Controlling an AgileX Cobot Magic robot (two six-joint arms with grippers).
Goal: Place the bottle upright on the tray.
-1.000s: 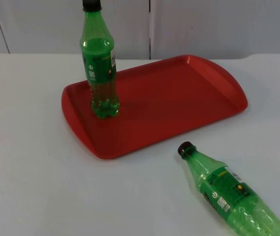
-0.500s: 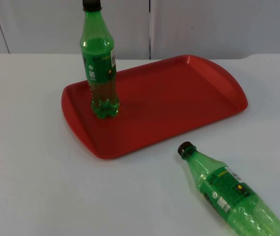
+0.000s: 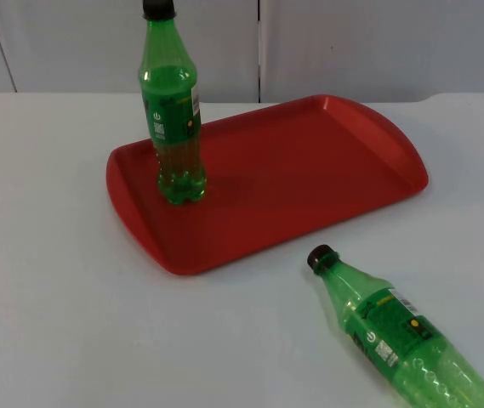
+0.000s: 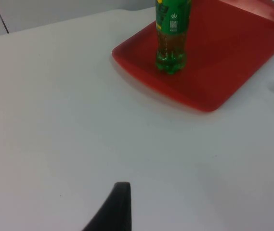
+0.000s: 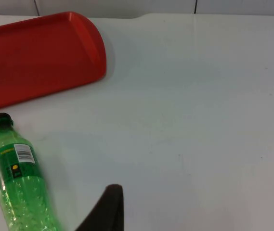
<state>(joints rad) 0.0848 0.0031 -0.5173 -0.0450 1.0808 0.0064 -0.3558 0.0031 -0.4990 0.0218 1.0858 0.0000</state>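
A red tray (image 3: 310, 170) lies in the middle of the white table. One green bottle (image 3: 172, 110) with a black cap stands upright on the tray's left end. A second green bottle (image 3: 395, 336) lies on its side on the table in front of the tray, its cap (image 3: 320, 257) pointing toward the tray. My left gripper (image 4: 120, 211) waits above bare table, well short of the tray (image 4: 214, 72) and the standing bottle (image 4: 171, 38). My right gripper (image 5: 109, 209) waits above the table close beside the lying bottle (image 5: 19, 183).
The grey partition wall (image 3: 352, 42) closes off the table behind the tray. White table top (image 3: 54, 323) stretches to the left and front of the tray, and more lies beyond the tray's right end (image 5: 199, 96).
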